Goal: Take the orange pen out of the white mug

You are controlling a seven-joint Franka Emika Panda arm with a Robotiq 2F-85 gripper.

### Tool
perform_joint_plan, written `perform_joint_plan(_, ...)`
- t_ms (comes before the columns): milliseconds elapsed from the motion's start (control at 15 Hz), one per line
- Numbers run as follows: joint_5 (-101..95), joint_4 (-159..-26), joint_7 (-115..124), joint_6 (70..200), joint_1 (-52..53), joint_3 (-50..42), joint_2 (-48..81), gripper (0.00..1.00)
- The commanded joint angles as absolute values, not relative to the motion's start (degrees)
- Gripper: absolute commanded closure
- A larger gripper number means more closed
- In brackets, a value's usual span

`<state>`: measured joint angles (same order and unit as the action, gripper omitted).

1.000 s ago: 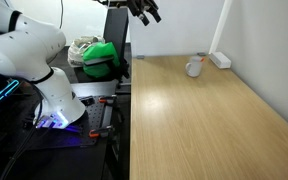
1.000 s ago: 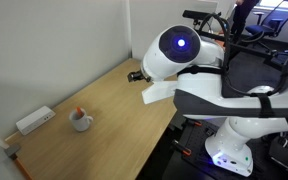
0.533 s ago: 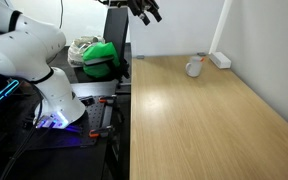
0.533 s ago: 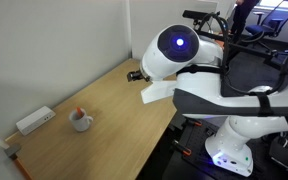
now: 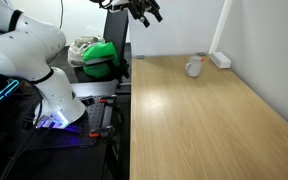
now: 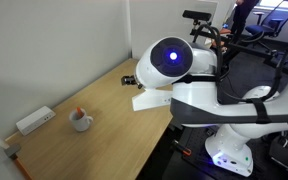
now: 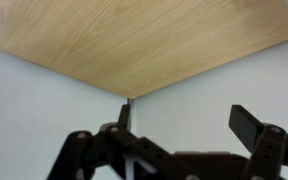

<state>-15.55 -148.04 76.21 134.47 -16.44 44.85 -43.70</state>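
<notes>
The white mug stands near one end of the wooden table in both exterior views [image 5: 194, 68] [image 6: 81, 122]. The orange pen [image 6: 78, 111] sticks up out of it, its tip just showing above the rim. My gripper [image 5: 144, 10] hangs high above the same end of the table, off to the side of the mug. In the wrist view the gripper [image 7: 187, 120] is open and empty, its two black fingertips [image 7: 249, 125] wide apart. That view shows the table [image 7: 134, 40] and the white wall, with the mug and the pen at the top-right corner.
A flat white block lies by the wall close to the mug. A green object [image 5: 102, 57] sits on a stand beside the table. The robot's white body [image 6: 174, 65] rises at the table's edge.
The arm's upper joints have turned and shifted slightly toward the table. The gripper has moved a little at the top of the view. The mug and pen have not moved.
</notes>
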Motion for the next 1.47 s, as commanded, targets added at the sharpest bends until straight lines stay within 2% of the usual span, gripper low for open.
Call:
perform_joint_plan(0, -19.29, -144.44, 83.61, 136.69, -18.88, 48.38, -38.74, 0.0)
perform_joint_plan(333, -26.13, -138.59, 93.31, 137.8, -24.46, 55.99, -32.05, 0.0)
perform_joint_plan(1067, -41.09, -126.48, 108.08, 131.85, -37.6, 71.91, -16.92, 0.0)
perform_joint_plan(1400, -39.09, -122.78, 107.66, 131.03, -49.58, 83.94, -15.87, 0.0)
